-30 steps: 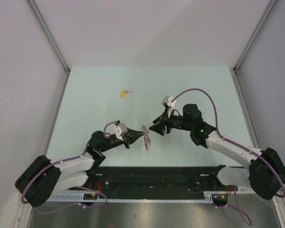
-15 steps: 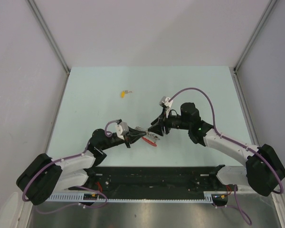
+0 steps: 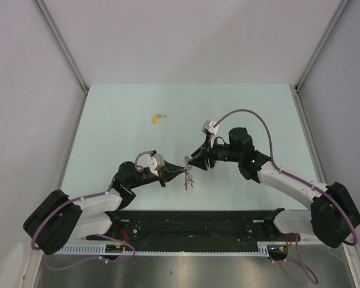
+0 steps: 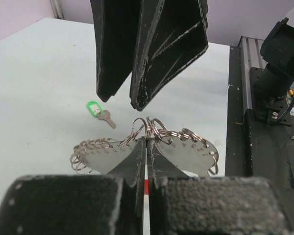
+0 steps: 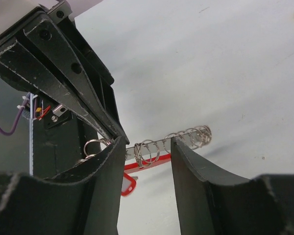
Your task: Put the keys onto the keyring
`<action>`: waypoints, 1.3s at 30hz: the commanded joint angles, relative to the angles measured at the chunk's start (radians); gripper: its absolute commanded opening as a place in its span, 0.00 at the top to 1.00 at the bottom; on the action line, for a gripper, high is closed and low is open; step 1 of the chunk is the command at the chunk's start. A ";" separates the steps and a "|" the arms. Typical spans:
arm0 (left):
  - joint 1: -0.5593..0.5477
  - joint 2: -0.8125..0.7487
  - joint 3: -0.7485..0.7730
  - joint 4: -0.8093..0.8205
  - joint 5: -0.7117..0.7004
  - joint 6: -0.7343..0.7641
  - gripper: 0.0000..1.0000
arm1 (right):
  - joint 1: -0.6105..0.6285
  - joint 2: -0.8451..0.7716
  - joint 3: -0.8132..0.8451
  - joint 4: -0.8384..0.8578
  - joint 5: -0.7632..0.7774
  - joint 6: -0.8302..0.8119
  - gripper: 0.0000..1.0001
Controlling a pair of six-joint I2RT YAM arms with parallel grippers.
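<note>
Keyring (image 3: 187, 180) hangs slack again from my clamped left tool (image 3: 180, 173); right tool (image 3: 190, 161) is open; green key (image 4: 100, 111) lies unthreaded.

keyring (image 3: 188, 180) hanging down again from left claw (image 3: 180, 173), no longer stretched sideways toward right claw (image 3: 191, 161)

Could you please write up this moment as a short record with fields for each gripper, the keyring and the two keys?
left gripper: shut on the keyring, at its metal rings
right gripper: open, tips near the rings, gripping nothing
keyring: held above the table, red band hanging below
green key: loose on the table, off the ring
yellow key: loose on the table, far from both grippers
</note>
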 commanded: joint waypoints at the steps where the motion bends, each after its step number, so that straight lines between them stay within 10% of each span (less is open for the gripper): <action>1: 0.002 0.005 0.054 0.070 0.004 0.013 1.00 | 0.004 0.014 0.043 -0.036 -0.043 -0.046 0.54; 39: 0.001 0.025 0.032 0.187 -0.010 -0.076 1.00 | 0.088 -0.055 -0.001 0.032 -0.077 -0.052 0.51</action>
